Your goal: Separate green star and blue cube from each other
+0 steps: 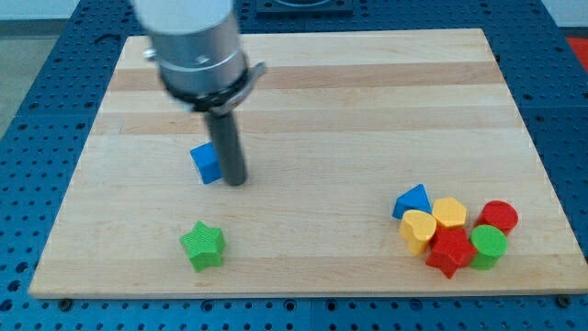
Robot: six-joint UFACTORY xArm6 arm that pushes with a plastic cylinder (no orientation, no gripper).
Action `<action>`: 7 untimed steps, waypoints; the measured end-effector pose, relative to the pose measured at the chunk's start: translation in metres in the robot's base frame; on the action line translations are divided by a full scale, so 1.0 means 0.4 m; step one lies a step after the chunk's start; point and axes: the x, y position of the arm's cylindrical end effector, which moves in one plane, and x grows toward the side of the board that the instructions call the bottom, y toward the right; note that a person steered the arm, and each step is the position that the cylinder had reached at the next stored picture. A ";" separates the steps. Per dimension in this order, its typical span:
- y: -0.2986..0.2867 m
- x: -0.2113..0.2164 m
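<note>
From where I stand, the wooden counter (367, 101) sits on a blue perforated base (37, 83), and the arm comes down from the view's top as a grey cylindrical housing (195, 51) that narrows into a straight dark rod. There is no end effector that opens or closes here, so nothing is gripped; the rod simply ends in my tip (235, 182), which rests on the board just at the right side of the blue cube (206, 163), touching it or very nearly so. The cube lies left of the board's centre, partly hidden by the rod on its right edge. The green star (203, 245) sits lower down, toward the view's bottom and slightly left of the cube, clearly apart from it with bare wood between the two. Far over at the view's lower right a tight cluster of other blocks huddles together: a blue triangular block (412, 200), a yellow heart-like block (418, 229), a yellow hexagonal block (449, 212), a red star (449, 251), a green cylinder (489, 244) and a red cylinder (499, 217), most of them touching their neighbours.
</note>
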 end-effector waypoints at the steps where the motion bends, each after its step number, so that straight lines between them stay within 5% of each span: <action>1: 0.109 -0.008; 4: 0.103 0.076; 7: 0.116 0.296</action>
